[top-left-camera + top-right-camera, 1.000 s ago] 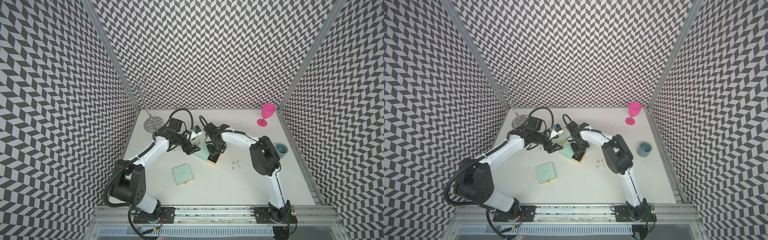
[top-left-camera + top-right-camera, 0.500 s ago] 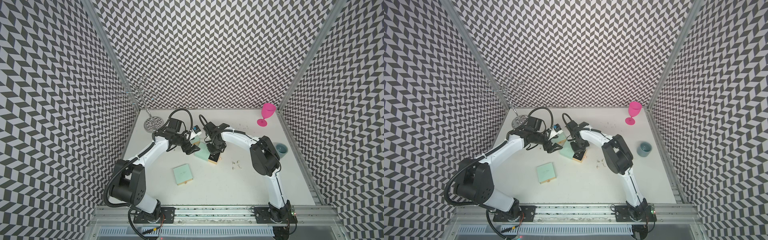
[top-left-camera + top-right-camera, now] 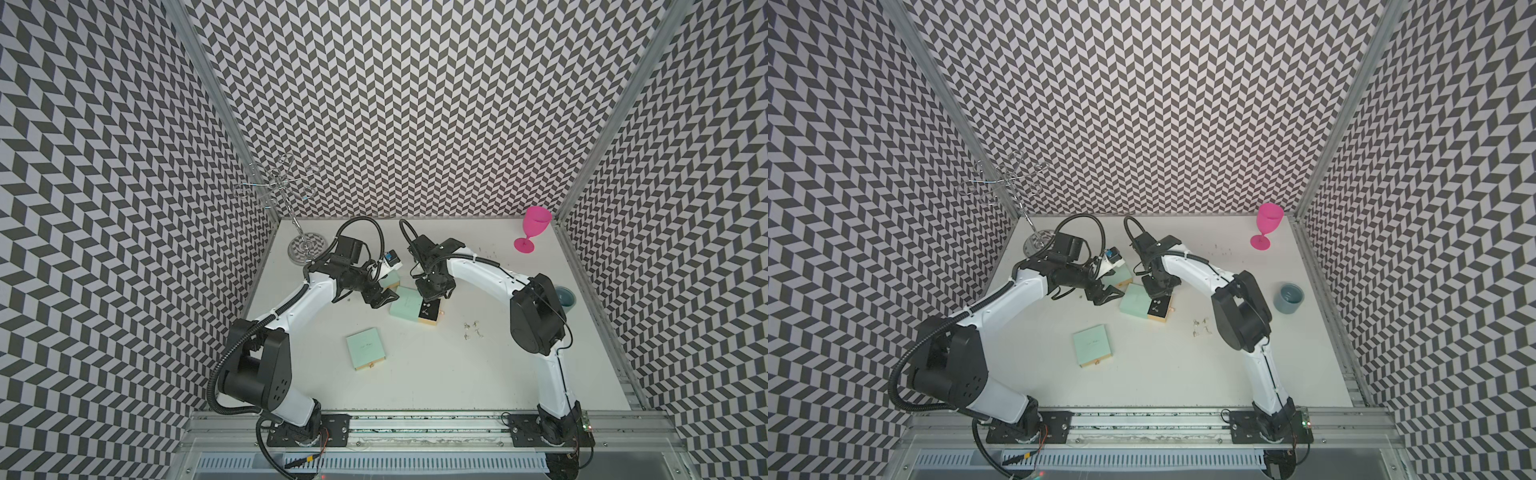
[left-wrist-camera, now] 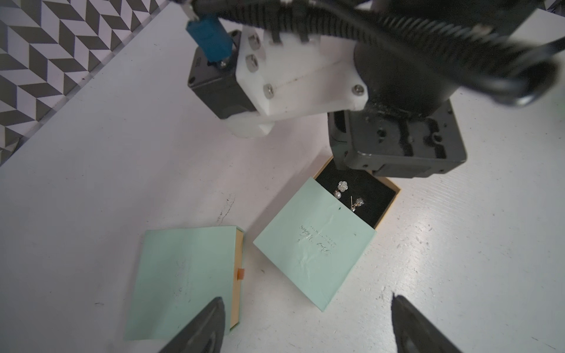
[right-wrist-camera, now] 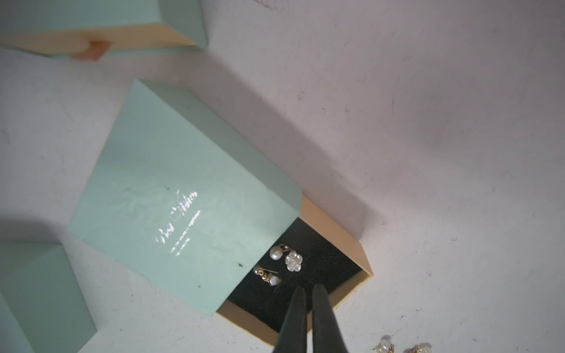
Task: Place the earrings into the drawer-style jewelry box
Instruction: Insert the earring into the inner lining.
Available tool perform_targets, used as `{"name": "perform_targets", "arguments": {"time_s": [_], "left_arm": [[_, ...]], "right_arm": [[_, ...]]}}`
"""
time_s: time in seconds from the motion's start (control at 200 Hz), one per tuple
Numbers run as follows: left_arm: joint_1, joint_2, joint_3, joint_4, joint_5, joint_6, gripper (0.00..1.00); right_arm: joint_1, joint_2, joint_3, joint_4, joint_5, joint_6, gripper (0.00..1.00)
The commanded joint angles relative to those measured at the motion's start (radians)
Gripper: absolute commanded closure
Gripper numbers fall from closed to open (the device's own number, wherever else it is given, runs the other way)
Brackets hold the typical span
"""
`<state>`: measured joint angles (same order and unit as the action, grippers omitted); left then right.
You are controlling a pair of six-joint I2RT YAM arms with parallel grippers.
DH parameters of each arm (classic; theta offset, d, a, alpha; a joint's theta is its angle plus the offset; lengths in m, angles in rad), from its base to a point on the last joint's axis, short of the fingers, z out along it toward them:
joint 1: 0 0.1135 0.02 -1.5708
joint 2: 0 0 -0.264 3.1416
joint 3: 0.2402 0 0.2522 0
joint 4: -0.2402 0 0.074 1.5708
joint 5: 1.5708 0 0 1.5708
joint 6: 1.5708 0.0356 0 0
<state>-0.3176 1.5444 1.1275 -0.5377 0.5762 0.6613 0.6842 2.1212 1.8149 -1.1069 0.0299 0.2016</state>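
right fingers point(image 5: 295, 318) pinched shut above the drawer point(image 5: 333, 226) of the jewelry box point(image 5: 183, 189), empty i think, two earrings point(image 5: 293, 260) inside it, left fingers point(image 4: 201, 330) spread apart beside the box

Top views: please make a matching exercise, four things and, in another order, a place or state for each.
1 pink goblet
2 loose earrings
3 left end effector
4 right end effector

A shut, above the drawer
B upright, at the table's far corner
C open, holding nothing
D lying beside the drawer

Pairs: 1-B, 2-D, 3-C, 4-A
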Motion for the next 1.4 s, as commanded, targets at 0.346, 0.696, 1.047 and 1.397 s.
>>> {"name": "perform_targets", "arguments": {"time_s": [0.346,0.696,1.047,1.397], "left_arm": [[0.002,-0.01,-0.08,0.061,-0.042,0.031,0.15],[0.006,-0.004,-0.115,0.169,-0.145,0.012,0.16],[0.009,0.002,-0.112,0.175,-0.114,0.003,0.16],[0.015,-0.003,-0.104,0.144,-0.101,0.006,0.16]], "right_arm": [[-0.017,-0.206,-0.237,0.104,-0.053,0.081,0.95],[-0.079,-0.228,-0.293,0.165,-0.136,0.103,0.92],[-0.073,-0.15,-0.176,0.161,-0.222,0.059,0.93],[-0.055,-0.059,-0.151,0.147,-0.242,0.029,0.98]]}}
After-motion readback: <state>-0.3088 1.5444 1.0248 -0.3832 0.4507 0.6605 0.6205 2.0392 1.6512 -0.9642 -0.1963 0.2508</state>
